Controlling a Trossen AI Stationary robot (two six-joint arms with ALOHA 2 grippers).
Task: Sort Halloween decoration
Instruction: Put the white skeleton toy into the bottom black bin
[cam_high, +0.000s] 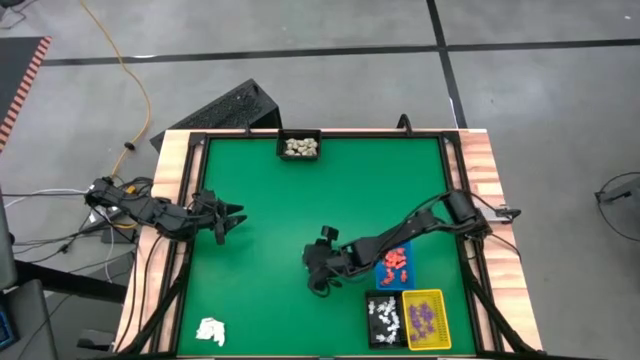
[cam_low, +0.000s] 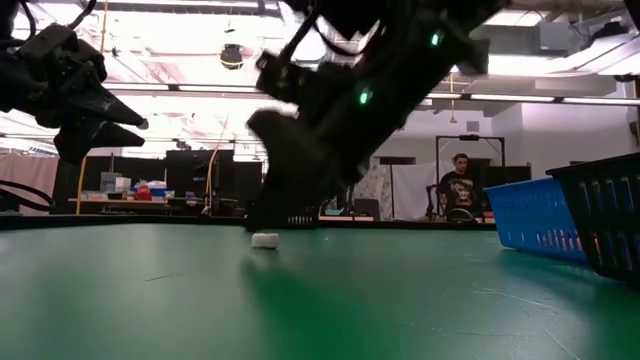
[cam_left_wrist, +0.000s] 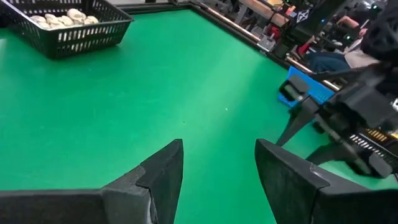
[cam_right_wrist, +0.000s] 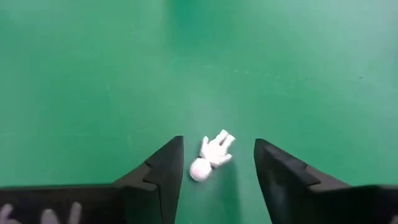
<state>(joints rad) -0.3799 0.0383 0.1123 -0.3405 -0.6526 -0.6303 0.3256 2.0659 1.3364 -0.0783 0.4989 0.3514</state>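
Observation:
A tiny white figurine (cam_right_wrist: 211, 157) lies on the green table (cam_high: 260, 200), seen as a small white lump in the low view (cam_low: 264, 240). My right gripper (cam_right_wrist: 217, 168) stands open just above it, near the table's middle (cam_high: 314, 272), with one finger on either side and neither touching it. My left gripper (cam_high: 232, 218) is open at the table's left side, well clear of the piece and holding nothing (cam_left_wrist: 217, 168).
A black tray of cream pieces (cam_high: 299, 147) sits at the far edge. By the right arm are a blue tray with red pieces (cam_high: 395, 265), a black tray with white pieces (cam_high: 385, 318) and a yellow tray with purple pieces (cam_high: 424, 320). A white wad (cam_high: 211, 330) lies near left.

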